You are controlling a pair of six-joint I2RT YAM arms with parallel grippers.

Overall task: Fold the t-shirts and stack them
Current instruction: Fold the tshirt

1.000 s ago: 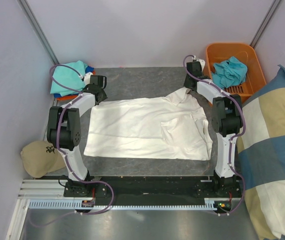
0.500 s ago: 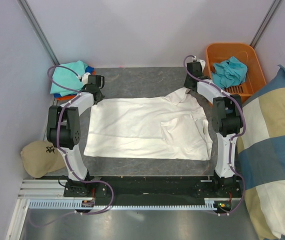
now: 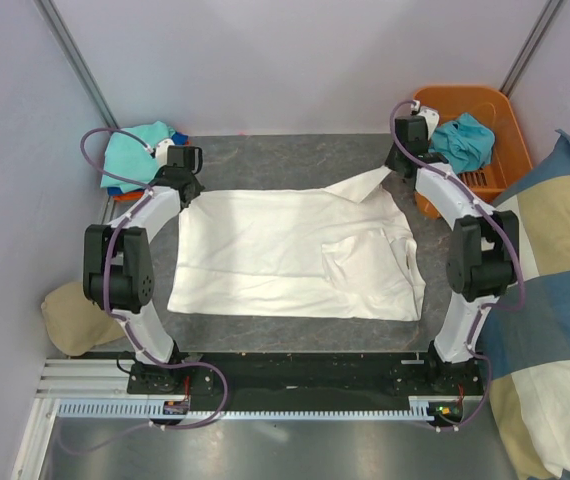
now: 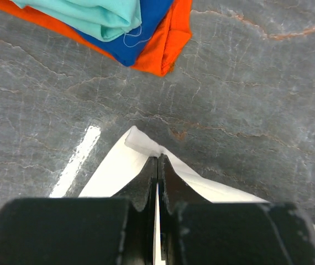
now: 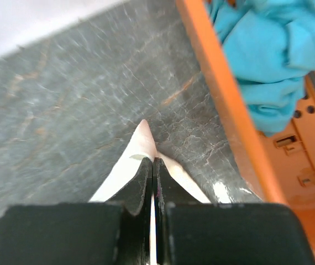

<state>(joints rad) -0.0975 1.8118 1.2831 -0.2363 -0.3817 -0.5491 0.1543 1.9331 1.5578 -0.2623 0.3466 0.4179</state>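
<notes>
Two far corners are pinched, so the big white tee lies mostly flat on the table between the arms, rumpled on its right side. First risk imo: that wrinkle gets folded straight in. Also the folded stack sits near the left corner and the orange basket is just beside the right one, so either could snag. Both the left gripper and right gripper are clamped on just tips of cloth, so a hard pull might slip them free.
</notes>
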